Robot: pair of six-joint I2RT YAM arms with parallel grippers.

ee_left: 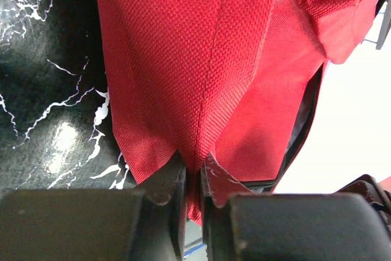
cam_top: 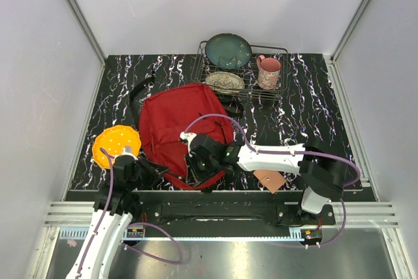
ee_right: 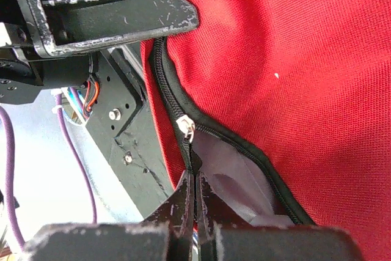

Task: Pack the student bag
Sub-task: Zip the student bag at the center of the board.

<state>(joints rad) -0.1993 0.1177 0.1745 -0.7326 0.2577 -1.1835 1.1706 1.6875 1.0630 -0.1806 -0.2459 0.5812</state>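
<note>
The table (cam_top: 313, 129) carries a black, white-veined top. The student bag (cam_top: 173, 125) lies flat on it, left of centre and reaching the near edge, with a black strap trailing towards the far left corner. A wire dish rack (cam_top: 261, 94) is set at the far edge, just behind the bag. A teal plate (cam_top: 228, 51) and a patterned plate (cam_top: 225, 82) are held in it, and a pink mug (cam_top: 268, 72) stands at its right end. An orange white-dotted plate (cam_top: 116, 145) lies by the left edge, just beside the bag. A flat brown piece (cam_top: 269, 180) lies at the near edge under the right arm.

A fold of the bag's red fabric is pinched by the left gripper (ee_left: 194, 181) at the near left corner of the bag. The right gripper (ee_right: 194, 187) is clenched at the bag's partly opened black zipper, just below the metal slider (ee_right: 186, 128). Whether the pull is caught between its tips cannot be told.
</note>
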